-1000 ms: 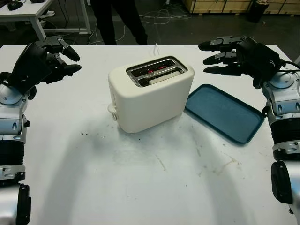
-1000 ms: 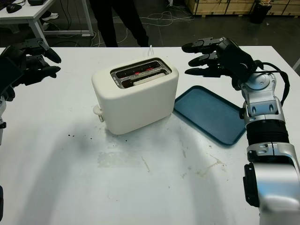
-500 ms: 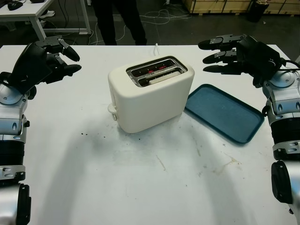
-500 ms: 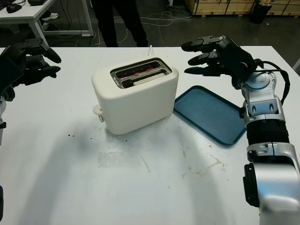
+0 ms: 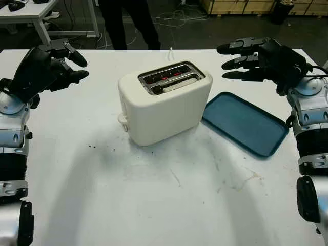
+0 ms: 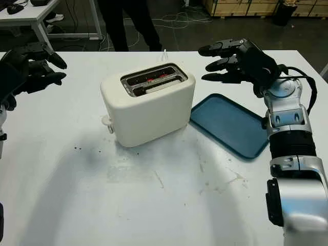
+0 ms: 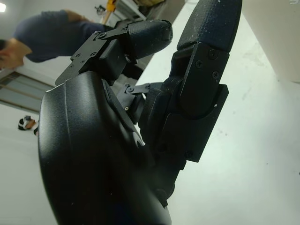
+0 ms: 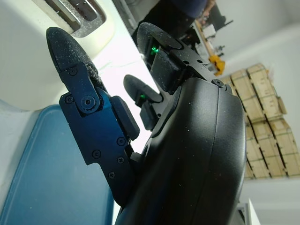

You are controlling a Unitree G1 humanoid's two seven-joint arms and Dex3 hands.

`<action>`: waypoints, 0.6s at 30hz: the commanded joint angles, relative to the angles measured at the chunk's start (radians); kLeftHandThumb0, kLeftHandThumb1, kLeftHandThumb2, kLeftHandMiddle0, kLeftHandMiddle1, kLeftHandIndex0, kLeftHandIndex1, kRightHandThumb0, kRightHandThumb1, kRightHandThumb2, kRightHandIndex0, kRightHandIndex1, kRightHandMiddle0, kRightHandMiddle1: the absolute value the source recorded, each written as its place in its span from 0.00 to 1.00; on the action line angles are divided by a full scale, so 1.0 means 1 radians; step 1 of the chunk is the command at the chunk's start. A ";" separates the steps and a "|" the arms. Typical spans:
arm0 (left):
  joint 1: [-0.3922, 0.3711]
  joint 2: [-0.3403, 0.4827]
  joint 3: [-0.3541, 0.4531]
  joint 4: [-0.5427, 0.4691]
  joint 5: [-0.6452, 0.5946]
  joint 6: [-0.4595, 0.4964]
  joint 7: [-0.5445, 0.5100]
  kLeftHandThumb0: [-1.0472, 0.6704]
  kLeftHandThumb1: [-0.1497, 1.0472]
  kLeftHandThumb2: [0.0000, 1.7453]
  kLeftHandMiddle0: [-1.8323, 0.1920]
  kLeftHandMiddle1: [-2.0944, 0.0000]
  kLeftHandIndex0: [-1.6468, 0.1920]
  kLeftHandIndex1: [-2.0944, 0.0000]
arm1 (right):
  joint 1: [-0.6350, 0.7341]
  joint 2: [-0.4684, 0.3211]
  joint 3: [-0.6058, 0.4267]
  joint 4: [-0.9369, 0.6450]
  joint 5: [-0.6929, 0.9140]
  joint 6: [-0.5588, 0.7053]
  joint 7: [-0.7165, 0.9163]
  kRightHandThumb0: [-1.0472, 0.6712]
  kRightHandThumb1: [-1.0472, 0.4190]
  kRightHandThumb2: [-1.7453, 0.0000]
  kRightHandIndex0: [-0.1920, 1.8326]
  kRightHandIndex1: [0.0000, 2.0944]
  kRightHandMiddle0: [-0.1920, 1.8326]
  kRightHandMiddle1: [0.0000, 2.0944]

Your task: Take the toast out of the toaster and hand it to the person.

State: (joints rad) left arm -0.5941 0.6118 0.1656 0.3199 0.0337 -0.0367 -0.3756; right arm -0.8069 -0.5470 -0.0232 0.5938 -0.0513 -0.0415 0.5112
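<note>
Two hands up, both open, holding nothing. White worktop (image 5: 154,205) carries cream toaster (image 5: 164,107) at centre, blue tray (image 5: 245,123) just beside it on my right. A person's legs (image 5: 128,20) stand past the far edge. My left hand (image 5: 48,64) hovers far left, my right hand (image 5: 261,57) above the tray's far end. Toast (image 5: 174,85) sits down in the near slot.

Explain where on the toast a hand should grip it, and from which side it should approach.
Grip the toast's exposed top edge, coming straight down from above: it sits upright in the toaster's near slot, walls covering everything else. The right hand, open beside the toaster, seems nearer.
</note>
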 commanded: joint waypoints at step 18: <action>0.004 0.009 0.005 -0.007 -0.009 -0.001 -0.001 0.00 0.89 0.01 0.59 0.31 0.61 0.35 | 0.003 -0.003 -0.004 -0.010 0.003 0.002 -0.005 0.20 0.24 1.00 0.38 0.27 0.47 0.00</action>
State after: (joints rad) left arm -0.5941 0.6119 0.1657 0.3199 0.0337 -0.0367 -0.3756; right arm -0.8069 -0.5470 -0.0229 0.5938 -0.0515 -0.0418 0.5112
